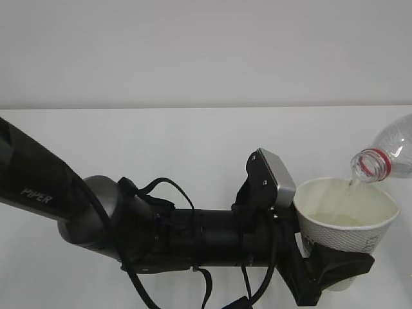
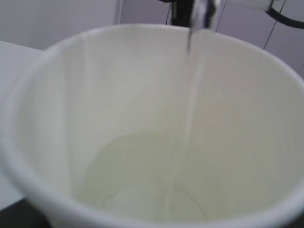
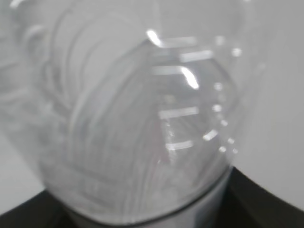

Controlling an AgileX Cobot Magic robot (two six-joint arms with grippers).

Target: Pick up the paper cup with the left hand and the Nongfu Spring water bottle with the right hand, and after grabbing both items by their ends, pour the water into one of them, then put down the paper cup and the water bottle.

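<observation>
The white paper cup (image 1: 344,235) hangs upright above the table at the lower right, with my left gripper (image 1: 338,267) shut on its lower part. Up at the right edge, the clear Nongfu Spring water bottle (image 1: 393,151) is tilted, its red-ringed neck (image 1: 372,164) over the cup's rim. A thin stream of water (image 2: 190,95) falls into the cup (image 2: 57,109) and pools at its bottom (image 2: 137,185). The bottle's ribbed base (image 3: 142,123) fills the right wrist view, and black fingers (image 3: 268,202) show at the frame's lower edge. In the exterior view the right gripper is out of frame.
The left arm (image 1: 38,187) stretches across the front of the white table (image 1: 161,141), with loose cables (image 1: 161,193) and a grey box (image 1: 277,175) at its wrist. A pale wall stands behind. A black cable (image 2: 287,18) crosses behind the cup.
</observation>
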